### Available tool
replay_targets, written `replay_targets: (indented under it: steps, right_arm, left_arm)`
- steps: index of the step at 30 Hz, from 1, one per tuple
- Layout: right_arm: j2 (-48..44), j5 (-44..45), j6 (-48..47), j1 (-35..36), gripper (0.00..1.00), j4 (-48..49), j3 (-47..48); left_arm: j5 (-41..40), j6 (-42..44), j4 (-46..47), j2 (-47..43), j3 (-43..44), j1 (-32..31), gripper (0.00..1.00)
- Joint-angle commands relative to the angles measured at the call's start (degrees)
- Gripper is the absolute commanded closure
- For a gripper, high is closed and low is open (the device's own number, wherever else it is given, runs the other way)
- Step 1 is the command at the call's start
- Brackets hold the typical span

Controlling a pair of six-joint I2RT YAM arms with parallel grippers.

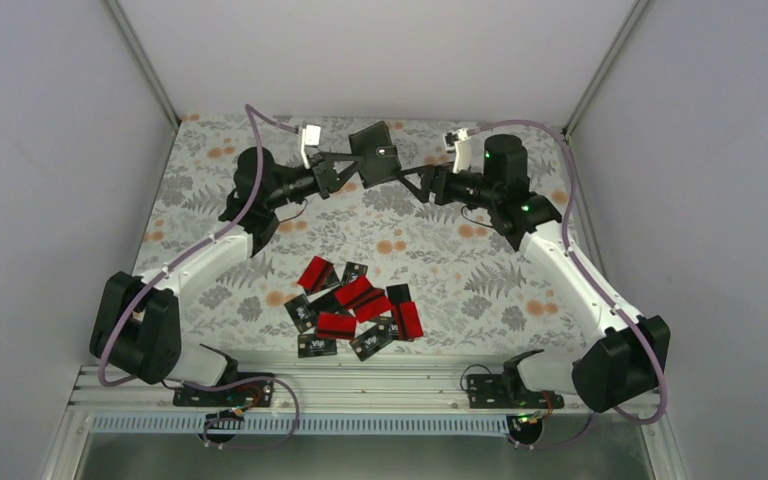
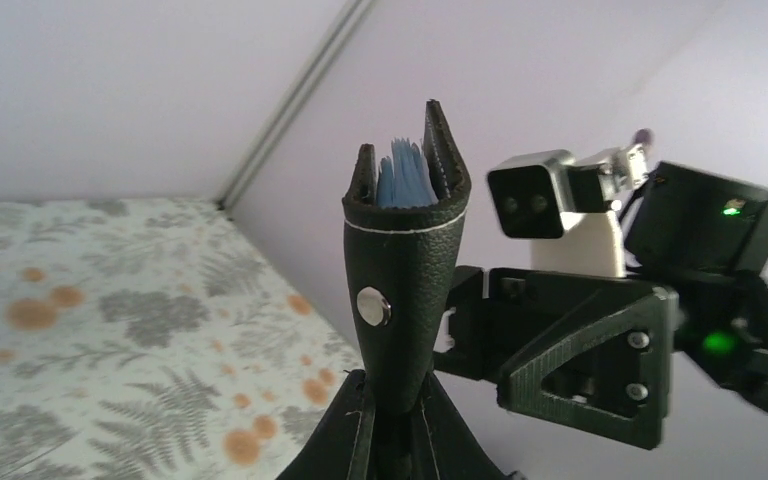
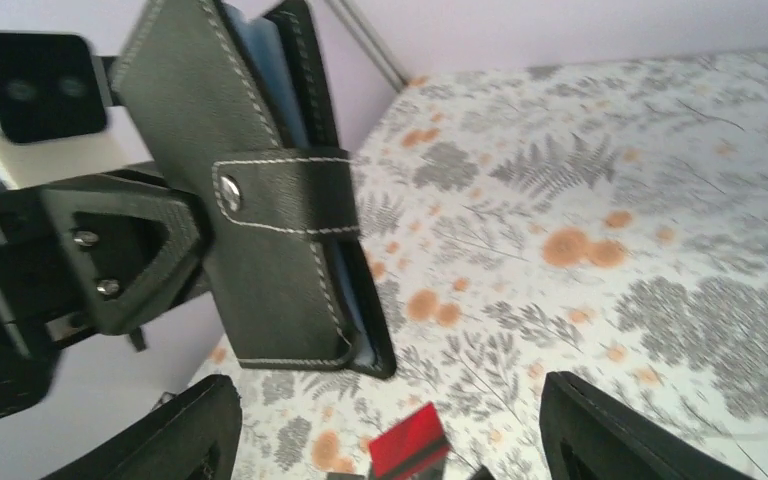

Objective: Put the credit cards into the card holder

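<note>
Top external: ten credit cards [image 1: 353,291]; left pincer [image 1: 350,170] grasps card holder [image 1: 378,152]; right pincer [image 1: 418,186] released.

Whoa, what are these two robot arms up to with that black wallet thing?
The left gripper holds the card holder up in the air above the far side of the table. The right gripper is open just beside the holder, gripping nothing. The holder's strap looks snapped shut. The credit cards, red and black, lie in a loose pile on the table close to the arms' bases, and neither gripper has one, so no card has been picked up yet.
</note>
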Motion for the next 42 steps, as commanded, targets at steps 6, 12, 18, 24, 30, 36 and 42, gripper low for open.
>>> replay_targets:
  steps: [6,12,18,24,30,36,42]
  right_arm:
    - [0.9,13.0,-5.9,2.4,0.22,-10.6,3.3]
    - [5.7,19.2,-5.1,6.9,0.20,-13.2,7.8]
    - [9.5,23.6,-3.7,9.4,0.21,-14.5,11.2]
    - [11.7,30.1,-2.8,10.2,0.24,-17.0,12.2]
    - [11.4,37.6,-1.3,10.2,0.26,-18.2,11.8]
    - [11.2,49.5,1.8,10.1,0.28,-22.0,12.0]
    - [9.1,55.0,2.9,8.0,0.37,-24.3,8.9]
  left_arm:
    - [-8.9,13.3,-15.2,-1.7,0.2,-2.1,0.98]
    - [-14.4,17.2,-20.5,-0.8,2.6,-5.6,0.98]
    - [-16.5,18.7,-22.8,-0.2,4.5,-7.3,0.98]
    - [-17.1,19.6,-23.9,-0.3,5.3,-8.1,0.98]
    - [-17.3,20.3,-24.6,-0.4,5.5,-8.4,0.98]
    - [-18.2,21.2,-26.0,-0.5,5.7,-8.7,0.98]
    - [-23.3,21.1,-28.8,-0.3,5.6,-8.7,0.98]
